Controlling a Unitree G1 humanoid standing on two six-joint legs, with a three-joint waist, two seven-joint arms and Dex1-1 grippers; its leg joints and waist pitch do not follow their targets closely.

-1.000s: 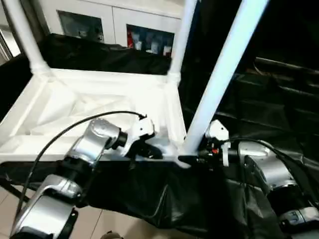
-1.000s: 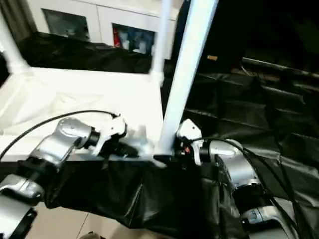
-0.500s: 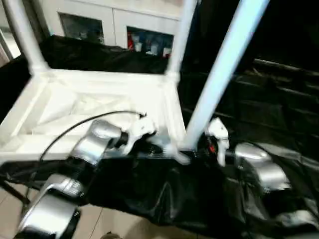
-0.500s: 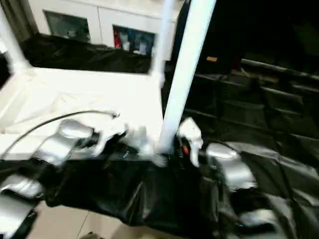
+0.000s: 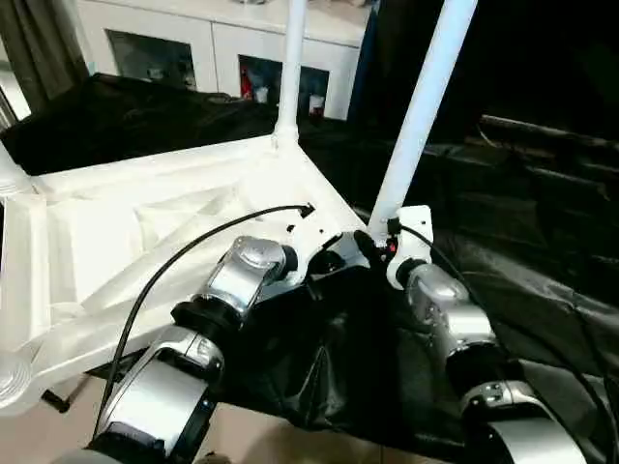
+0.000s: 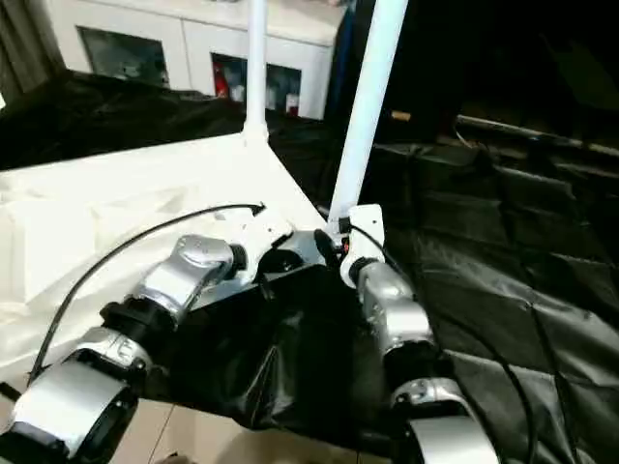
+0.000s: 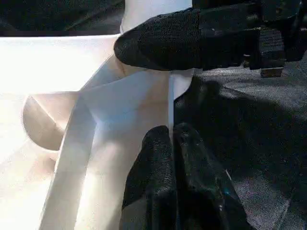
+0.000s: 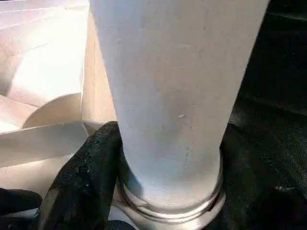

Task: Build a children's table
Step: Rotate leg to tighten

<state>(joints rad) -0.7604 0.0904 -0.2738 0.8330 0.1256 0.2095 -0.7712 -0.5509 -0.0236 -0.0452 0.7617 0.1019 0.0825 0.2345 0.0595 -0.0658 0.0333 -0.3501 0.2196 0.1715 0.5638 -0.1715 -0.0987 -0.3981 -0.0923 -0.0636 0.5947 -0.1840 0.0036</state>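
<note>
The white table top (image 5: 145,232) lies upside down on the black-draped work table, ribbed underside up. Three legs stand in its corner sockets: one at the far corner (image 5: 290,68), one at the left edge (image 5: 6,176), one at the near right corner (image 5: 421,106). My right gripper (image 5: 375,242) is shut on the base of that near right leg (image 8: 172,96), with a black finger (image 8: 86,177) pressed against it. My left gripper (image 5: 334,261) is shut on the top's thin rim (image 7: 170,103) right beside that corner. A round socket (image 5: 8,379) shows at the near left corner.
The black cloth of the work table (image 5: 522,251) stretches away to the right in folds. A white cabinet with glass doors (image 5: 193,48) stands behind. Light floor (image 5: 261,440) shows below the table's front edge.
The table top has swung round on the work table with both grippers still at its near right corner. The far legs now sit further left. The camera has shifted too.
</note>
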